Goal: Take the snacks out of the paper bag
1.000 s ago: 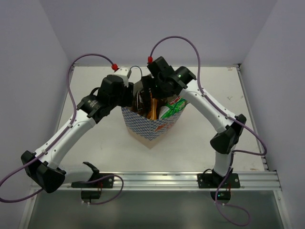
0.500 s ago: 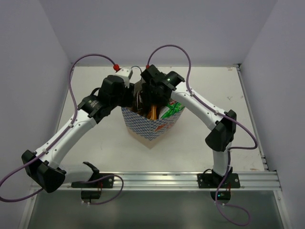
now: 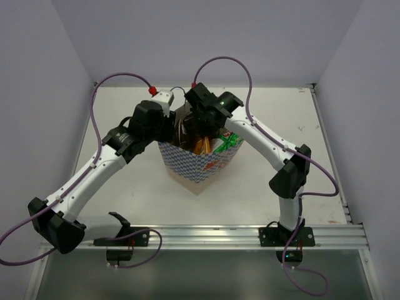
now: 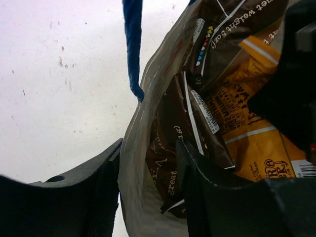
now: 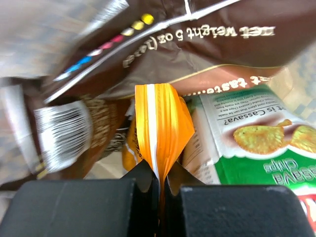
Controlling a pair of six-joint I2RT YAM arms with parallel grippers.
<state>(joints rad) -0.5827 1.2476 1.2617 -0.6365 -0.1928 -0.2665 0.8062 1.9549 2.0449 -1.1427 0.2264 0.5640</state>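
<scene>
The paper bag (image 3: pixel 195 167) stands upright mid-table, its mouth full of snacks. My right gripper (image 5: pixel 162 183) reaches into it from above and is shut on the top seam of the orange-yellow packet (image 5: pixel 160 121). A green-and-white packet (image 5: pixel 256 143) lies to the right of that, and a dark brown packet (image 5: pixel 197 44) lies behind it. My left gripper (image 4: pixel 148 187) straddles the bag's left wall (image 4: pixel 140 163), one finger outside and one inside. The fingers are part open and not pinching the wall, and a second dark brown packet (image 4: pixel 168 128) lies loose in the bag. A blue cord handle (image 4: pixel 132 44) hangs over the rim.
The white table (image 3: pixel 269 181) has purple-grey walls on three sides. A metal rail (image 3: pixel 206 235) carrying both arm bases runs along the near edge. Purple cables (image 3: pixel 119 78) loop above both arms.
My right gripper has dropped into the bag's mouth and closed on the orange-yellow packet. The left arm and the bag have stayed put.
</scene>
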